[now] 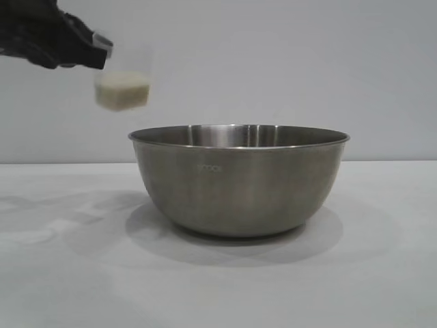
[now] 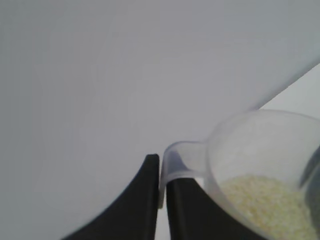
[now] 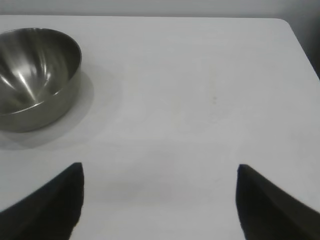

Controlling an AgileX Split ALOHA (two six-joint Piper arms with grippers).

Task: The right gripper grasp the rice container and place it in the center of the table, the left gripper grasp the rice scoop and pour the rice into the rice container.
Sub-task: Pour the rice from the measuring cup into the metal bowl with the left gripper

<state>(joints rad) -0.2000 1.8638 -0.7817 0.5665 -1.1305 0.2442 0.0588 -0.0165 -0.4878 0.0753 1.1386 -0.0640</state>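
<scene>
Steel rice container point(image 1: 239, 181) standing upright on the white surface point(image 1: 61, 273), in the middle, inside bare. Above and to its left, held in the air: translucent rice scoop point(image 1: 123, 85), with off-white rice point(image 1: 123, 92) in the lower part. Left tool point(image 2: 161, 200) closed tight on the scoop's loop handle point(image 2: 180, 162). Farther off, right tool point(image 3: 160, 200) spread wide, holding nothing, well apart from the container

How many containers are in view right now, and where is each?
2. The rice container stands on the table, empty inside. The rice scoop, holding rice, is held in the air by the left gripper, left of the bowl.
</scene>
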